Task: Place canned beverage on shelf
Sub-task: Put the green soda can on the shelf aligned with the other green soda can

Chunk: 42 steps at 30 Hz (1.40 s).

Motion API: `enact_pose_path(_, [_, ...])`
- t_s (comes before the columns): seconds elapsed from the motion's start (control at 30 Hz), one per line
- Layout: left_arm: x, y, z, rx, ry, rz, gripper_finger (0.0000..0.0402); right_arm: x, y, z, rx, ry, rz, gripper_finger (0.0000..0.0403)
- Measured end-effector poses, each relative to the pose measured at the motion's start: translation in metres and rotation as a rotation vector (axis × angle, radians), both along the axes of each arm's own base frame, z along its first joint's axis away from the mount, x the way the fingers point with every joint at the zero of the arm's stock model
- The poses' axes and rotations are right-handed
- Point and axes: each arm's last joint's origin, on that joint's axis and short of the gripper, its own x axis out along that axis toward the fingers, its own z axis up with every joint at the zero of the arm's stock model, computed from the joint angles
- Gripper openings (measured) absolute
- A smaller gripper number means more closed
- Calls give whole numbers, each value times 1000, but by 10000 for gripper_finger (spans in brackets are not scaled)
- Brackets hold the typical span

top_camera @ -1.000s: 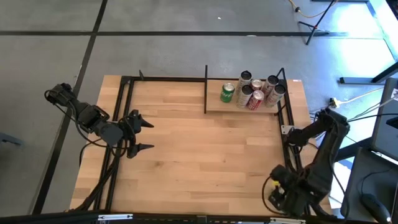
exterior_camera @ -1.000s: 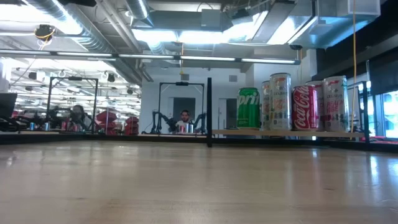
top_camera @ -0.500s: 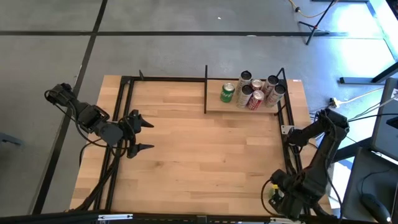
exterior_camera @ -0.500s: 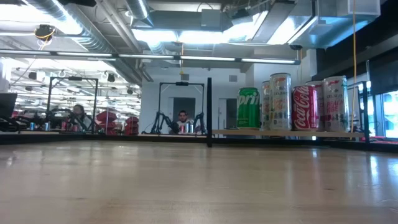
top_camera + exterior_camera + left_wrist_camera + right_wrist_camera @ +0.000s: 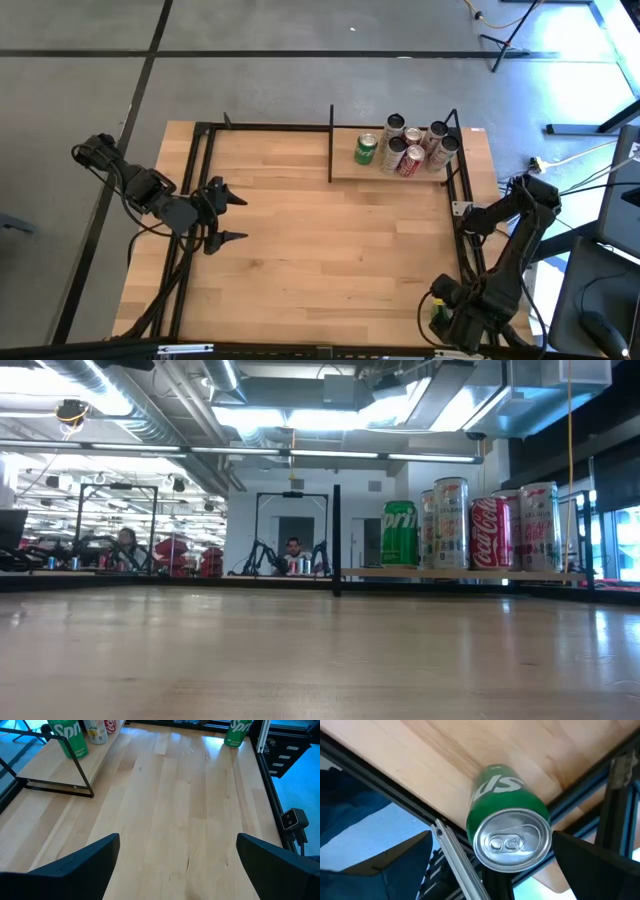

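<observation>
Green can [image 5: 507,832] stands upright at the table's [image 5: 320,260] near right corner, right at the edge beside the black frame rail. Seen end-on from the right wrist: silver lid with pull tab, green wall with white lettering. The left wrist view shows it far off across the table as a small green can [image 5: 236,732] with white letters.

Right claw [image 5: 490,862] hovers over that can, one finger on either side, spread wide; the can sits between them, and no finger touches it. In the high view the right arm is folded down at the near right corner.

Left claw [image 5: 226,217] hangs over the table's left side, fingers wide apart, holding nothing.

Shelf [image 5: 345,168] sits at the far right of the table: light board, thin black rods, upright posts. On it, a second green can [image 5: 366,148] at the left end of the group, then tall silver cans [image 5: 450,523] and a red can [image 5: 489,532] close together.

A person [image 5: 292,550] sits in the room behind.
</observation>
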Motion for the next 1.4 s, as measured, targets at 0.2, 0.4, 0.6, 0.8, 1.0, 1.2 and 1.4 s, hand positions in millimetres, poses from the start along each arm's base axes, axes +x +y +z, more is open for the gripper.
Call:
enact_pose_path(0.2, [0, 0, 0, 0, 0, 0, 389, 0, -3, -3, -41, -31, 19, 397])
enact_pose_path(0.4, [0, 0, 0, -1, 1, -1, 389, -3, -3, -28, 15, 41, 30, 399])
enact_pose_path(0.6, [0, 0, 0, 0, 1, -2, 389, -5, -4, -51, 62, 82, 40, 371])
enact_pose_path(0.8, [0, 0, 0, 0, 1, -2, 389, -6, -5, -54, 67, 89, 80, 271])
enact_pose_path(1.0, [0, 0, 0, 0, 1, -1, 389, 19, -16, -45, 42, -32, 139, 271])
enact_pose_path(1.2, [0, 0, 0, 0, 1, -1, 389, 67, -49, -10, -64, -198, 218, 271])
enact_pose_path(1.4, [0, 0, 0, 0, 1, -1, 389, 109, -101, 37, -193, -302, 278, 271])
